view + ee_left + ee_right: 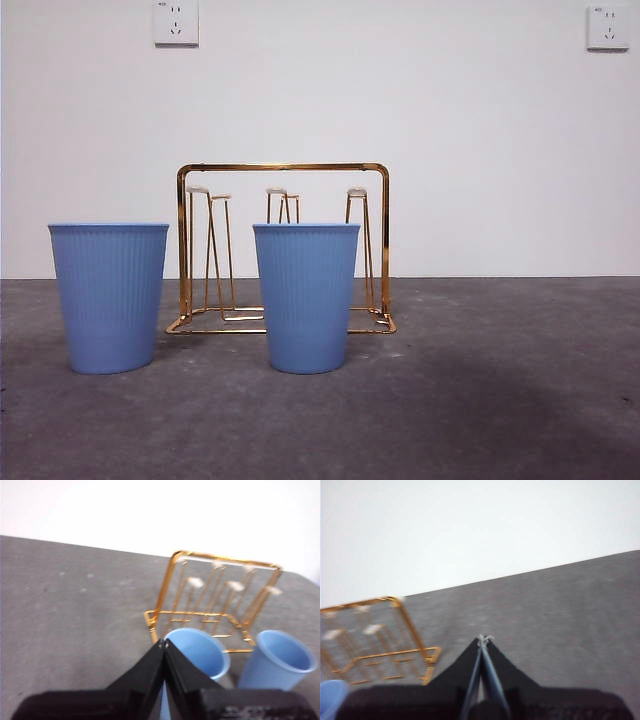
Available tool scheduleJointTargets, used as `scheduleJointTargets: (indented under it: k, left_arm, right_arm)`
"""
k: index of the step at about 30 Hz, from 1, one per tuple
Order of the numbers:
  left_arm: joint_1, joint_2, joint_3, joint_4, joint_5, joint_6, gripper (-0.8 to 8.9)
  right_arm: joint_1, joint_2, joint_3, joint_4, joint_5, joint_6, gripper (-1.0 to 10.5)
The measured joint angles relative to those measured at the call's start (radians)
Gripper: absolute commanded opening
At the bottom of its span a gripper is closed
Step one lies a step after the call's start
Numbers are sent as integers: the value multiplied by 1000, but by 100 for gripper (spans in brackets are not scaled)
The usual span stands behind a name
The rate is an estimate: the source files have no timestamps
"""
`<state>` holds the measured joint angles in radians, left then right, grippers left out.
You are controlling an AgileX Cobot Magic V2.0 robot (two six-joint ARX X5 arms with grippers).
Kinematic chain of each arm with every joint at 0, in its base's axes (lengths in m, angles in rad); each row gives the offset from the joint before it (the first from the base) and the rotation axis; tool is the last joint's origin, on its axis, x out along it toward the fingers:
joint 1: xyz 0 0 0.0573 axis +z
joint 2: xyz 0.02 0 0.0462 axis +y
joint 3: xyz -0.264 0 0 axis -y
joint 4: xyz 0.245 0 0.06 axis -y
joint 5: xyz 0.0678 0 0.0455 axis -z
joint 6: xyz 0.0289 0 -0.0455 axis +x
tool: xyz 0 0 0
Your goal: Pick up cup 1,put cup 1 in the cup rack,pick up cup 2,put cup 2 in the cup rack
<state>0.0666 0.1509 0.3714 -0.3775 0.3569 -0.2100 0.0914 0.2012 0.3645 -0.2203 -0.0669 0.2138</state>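
Observation:
Two blue ribbed cups stand upright on the grey table: one at the left (109, 296) and one in the middle (305, 296). Behind and between them stands the gold wire cup rack (283, 250) with nothing on its prongs. In the left wrist view my left gripper (163, 642) is shut and empty, its tips just above the nearer cup (200, 652), with the other cup (280, 660) and the rack (215, 595) beyond. My right gripper (484, 639) is shut and empty over bare table, off to one side of the rack (375, 640). A cup's edge (330, 697) shows at that view's corner.
A white wall with two sockets (176, 22) (608, 27) rises behind the table. Bare grey tabletop (500, 380) stretches right of the middle cup.

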Motion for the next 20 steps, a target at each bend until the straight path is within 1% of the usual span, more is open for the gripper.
scheduleJointTargets:
  k: [3, 6, 7, 11, 13, 17, 20]
  left_arm:
    - [0, 50, 105, -66, 50, 0, -6]
    - [0, 105, 205, -138, 112, 6, -6]
    - [0, 129, 241, -169, 142, 12, -6]
    - [0, 204, 349, -266, 233, 46, -6]
    - [-2, 236, 397, -293, 267, 59, -6]
    - [-23, 291, 480, -318, 314, 71, -6]
    - [-43, 319, 516, -330, 328, 76, -6]
  right_arm:
    - [0, 97, 121, -63, -93, -4, -9]
    - [0, 203, 257, -157, -207, -35, -9]
    - [0, 245, 313, -204, -253, -55, -9]
    - [0, 369, 495, -370, -383, -139, -9]
    - [0, 423, 579, -454, -429, -181, -9]
    - [0, 508, 727, -624, -473, -264, -9]
    - [0, 546, 797, -725, -495, -314, -9]
